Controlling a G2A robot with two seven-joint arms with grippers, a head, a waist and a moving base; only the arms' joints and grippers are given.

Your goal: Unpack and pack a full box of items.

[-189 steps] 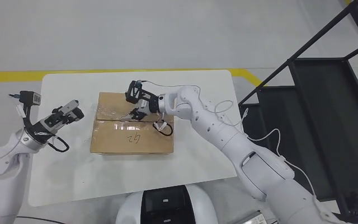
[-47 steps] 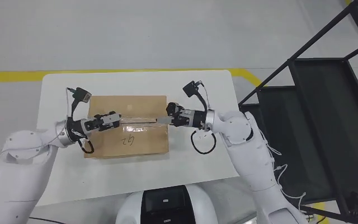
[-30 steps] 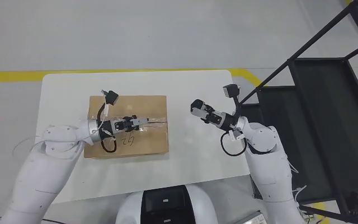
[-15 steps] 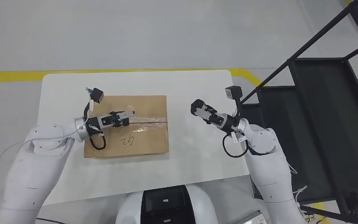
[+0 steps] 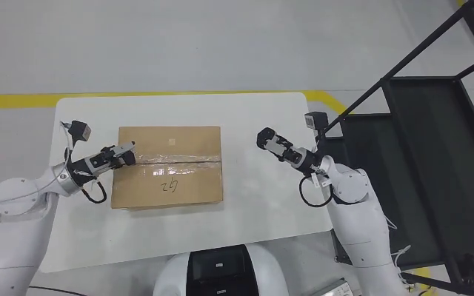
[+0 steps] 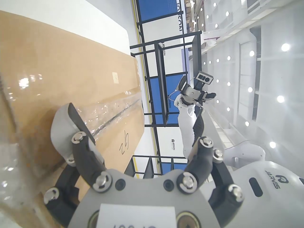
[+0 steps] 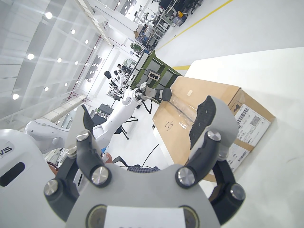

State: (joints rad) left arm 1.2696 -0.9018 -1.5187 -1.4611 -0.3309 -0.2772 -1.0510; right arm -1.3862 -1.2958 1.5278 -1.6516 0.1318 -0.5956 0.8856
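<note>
Sitting taped shut on white desk (image 5: pixel 259 111), top view, brown cardboard box (image 5: pixel 167 177) looks stiff, likely heavy; take flap edges at tape seam (image 5: pixel 178 157). Left wrist: left pincer (image 6: pixel 135 117) spread wide, empty, at box end. Right wrist: right pincer (image 7: pixel 146 110) likewise, well apart.

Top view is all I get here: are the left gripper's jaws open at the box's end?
Observer: Yes, the left gripper has open jaws, empty, by the tape on the box seam.
Operator: The right one?
Observer: The right gripper has open jaws too, empty, apart from the box.
Operator: Anything on the box end facing it?
Observer: That end face carries printed labels.
</note>
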